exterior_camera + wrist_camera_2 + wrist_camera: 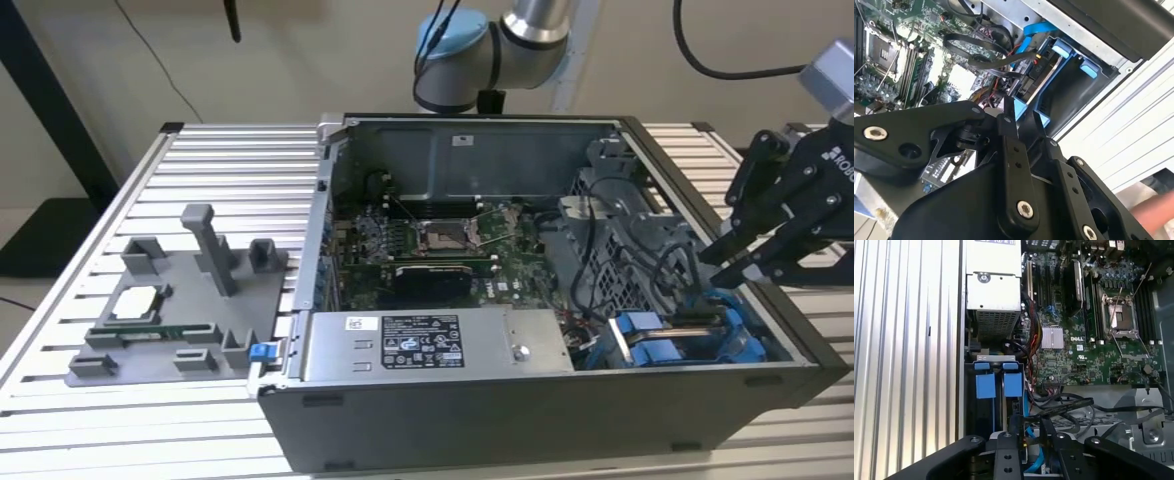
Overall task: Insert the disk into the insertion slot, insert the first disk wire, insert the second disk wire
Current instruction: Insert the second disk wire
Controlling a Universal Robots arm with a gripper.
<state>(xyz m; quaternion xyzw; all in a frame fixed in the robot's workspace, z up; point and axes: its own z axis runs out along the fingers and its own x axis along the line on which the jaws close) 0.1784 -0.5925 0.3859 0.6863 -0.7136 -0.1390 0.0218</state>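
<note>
1. Disk (pixel 694 335), as far as the cluttered corner lets me judge, already sits in the insertion slot (pixel 741 345), the bay with blue rails at the case corner on the exterior view's right; a dark flat body lies between the blue parts there.
2. Nearest the wrist cameras, the gripper (pixel 1024 112) hangs just above that bay. Its two black fingers stand wide apart, and nothing is pinched between them.
3. Just past the fingertips, in the first wrist view, two blue tabs (pixel 999 382) stand side by side on the bay. Beside them a bundle of black cables (pixel 1064 405) droops across the opening.
4. A blue ribbon-like cable (pixel 1039 29) and more black leads run down toward the drive in the second wrist view. Whether any plug is seated I cannot tell.
5. Step in hand, by my reading: the disk step looks done and the first disk wire is the business now. The fingers are lined up over the drive end, not yet on a connector.
6. That move calls for closing on one plug only and keeping the loose cables out of the pinch.
7. Farther off lie the motherboard (pixel 1089 330) and the grey power-supply box (pixel 434 345).
</note>
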